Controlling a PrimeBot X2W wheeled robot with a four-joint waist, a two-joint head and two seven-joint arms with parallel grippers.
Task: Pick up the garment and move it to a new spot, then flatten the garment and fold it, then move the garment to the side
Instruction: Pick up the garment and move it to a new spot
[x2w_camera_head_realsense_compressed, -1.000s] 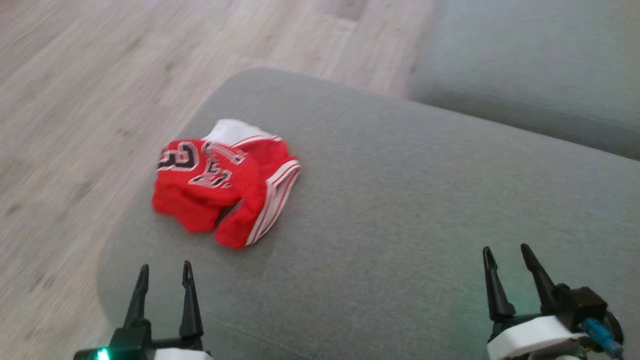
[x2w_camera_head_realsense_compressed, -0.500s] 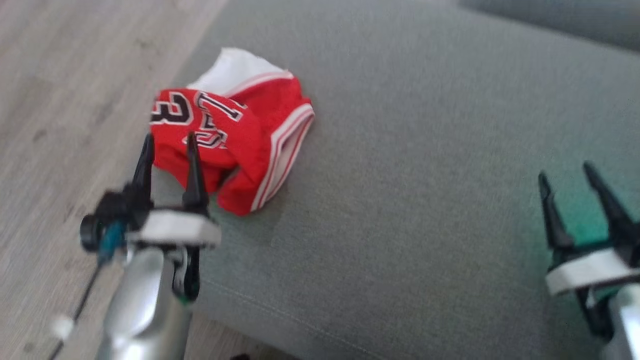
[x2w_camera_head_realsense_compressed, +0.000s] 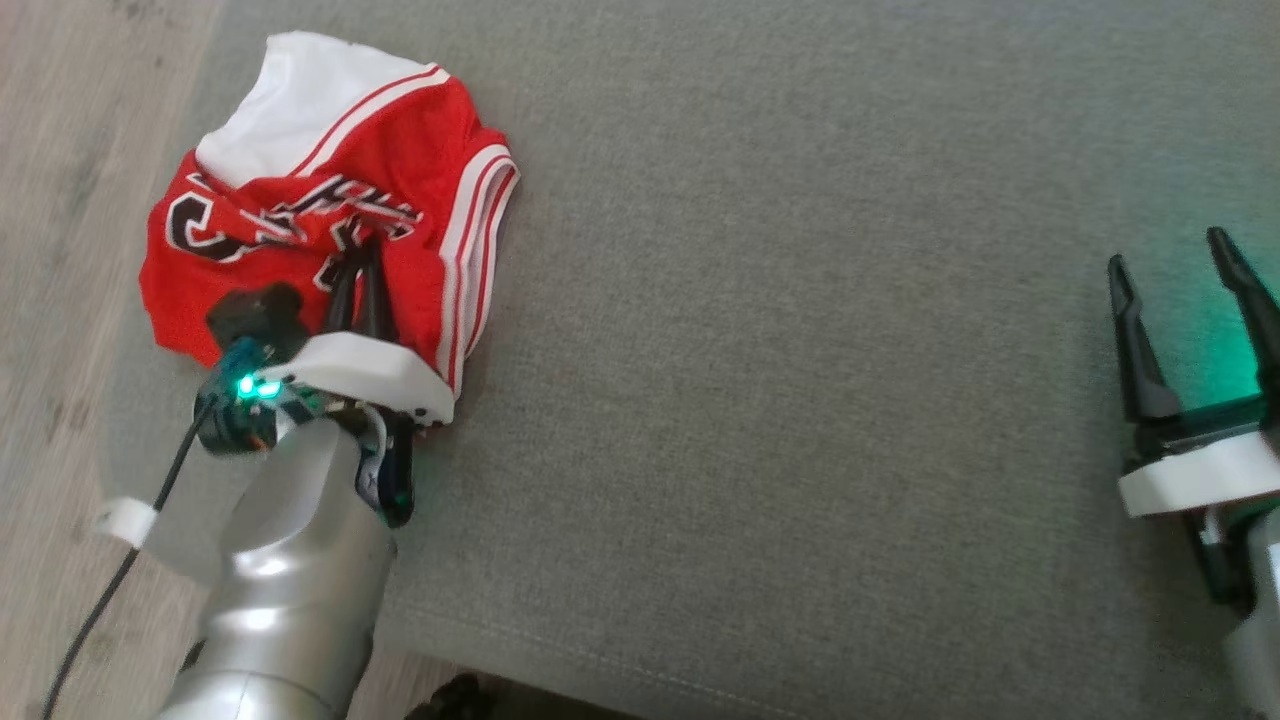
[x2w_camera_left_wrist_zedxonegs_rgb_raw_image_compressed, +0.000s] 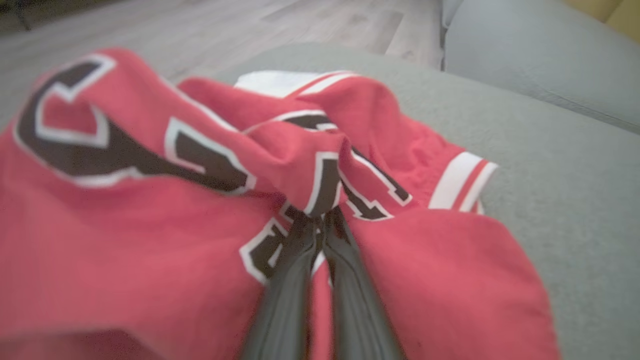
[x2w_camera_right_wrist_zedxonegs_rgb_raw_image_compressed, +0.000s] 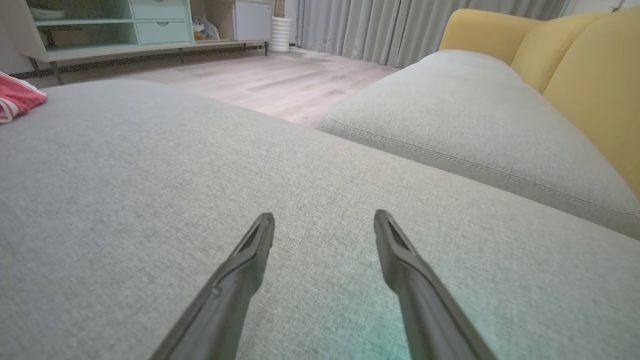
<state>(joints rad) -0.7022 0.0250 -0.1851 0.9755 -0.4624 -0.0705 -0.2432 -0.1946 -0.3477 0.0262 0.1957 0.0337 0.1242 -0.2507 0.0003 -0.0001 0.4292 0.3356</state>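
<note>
1. The left claw (x2w_camera_head_realsense_compressed: 358, 258) has its two fingers pinched together on a raised fold of the red garment (x2w_camera_head_realsense_compressed: 300, 200), right by the black-and-white lettering; from where I stand that looks like a real grip, not just a touch
2. The garment lies under and ahead of those fingertips, bunched in a heap at the corner of the grey cushion (x2w_camera_head_realsense_compressed: 800, 350); more cloth spreads to the left of the fingers than to the right, and a white panel sits at the far end
3. It is too crumpled to show a clear long axis; if anything, the heap looks broader across the fingers than along them
4. The right claw (x2w_camera_head_realsense_compressed: 1165, 250) stands with its fingers spread wide and nothing between them, over bare cushion; the garment is well off to its left, so the left arm is plainly the nearer one
5. For the lift, I'd judge that what matters is the open cushion to the right of the left claw, towards the right claw
6. Count: one garment, two claws, and two grey cushions, with the second cushion (x2w_camera_right_wrist_zedxonegs_rgb_raw_image_compressed: 475, 115) beyond the right claw
</note>
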